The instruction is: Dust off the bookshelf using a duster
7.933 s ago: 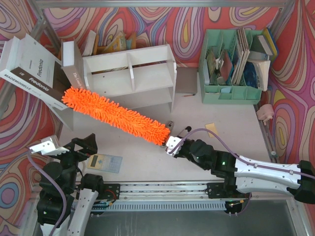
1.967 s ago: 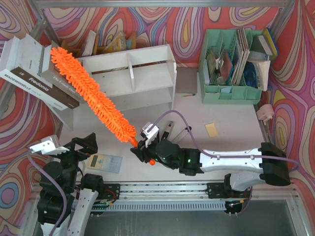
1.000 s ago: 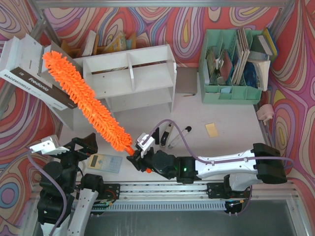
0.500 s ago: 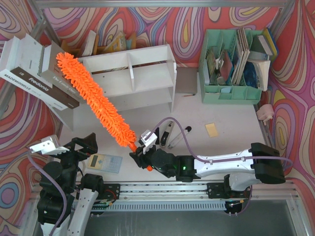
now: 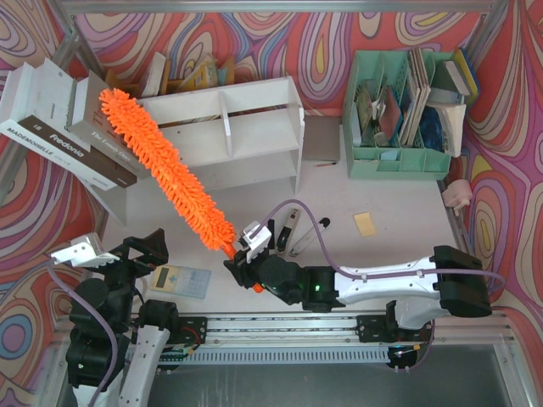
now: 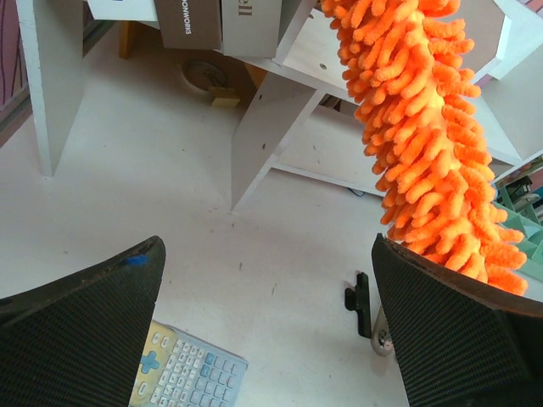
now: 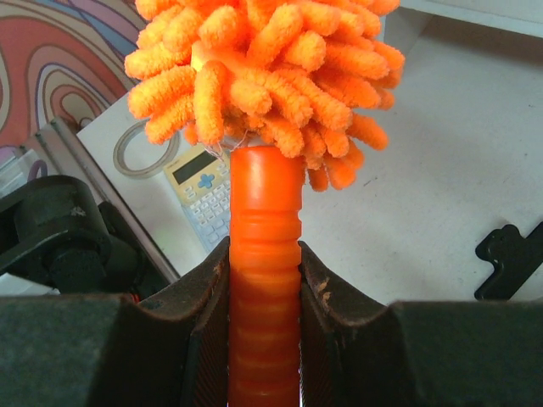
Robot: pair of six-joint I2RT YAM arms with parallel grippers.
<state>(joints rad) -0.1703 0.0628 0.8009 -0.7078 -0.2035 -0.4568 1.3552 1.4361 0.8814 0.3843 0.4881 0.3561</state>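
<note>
Two grippers were checked. The right gripper (image 7: 265, 254) was seen clamped on the duster (image 5: 161, 170) by its ribbed orange handle (image 7: 265, 220), jaws pressed tight against both sides just below the fluffy head. The left gripper (image 6: 271, 339) was seen spread wide with nothing between its fingers (image 6: 85, 314), parked well above the table (image 6: 170, 212) at the near left.

The duster was held raised, its head run diagonally from the right gripper at the table's front-centre up and left to the left end of the bookshelf (image 5: 246, 127). Its tip was seen across the shelf's top-left corner, beside the leaning books (image 5: 59, 119). Contact between head and shelf could not be confirmed from any view.

A calculator (image 5: 180, 280) was noted flat on the table between the two grippers. A box cutter and a slim pen-like tool were noted just right of the right gripper, a yellow note (image 5: 366, 223) further right, and a mint-green organiser (image 5: 399, 161) at the far right.
</note>
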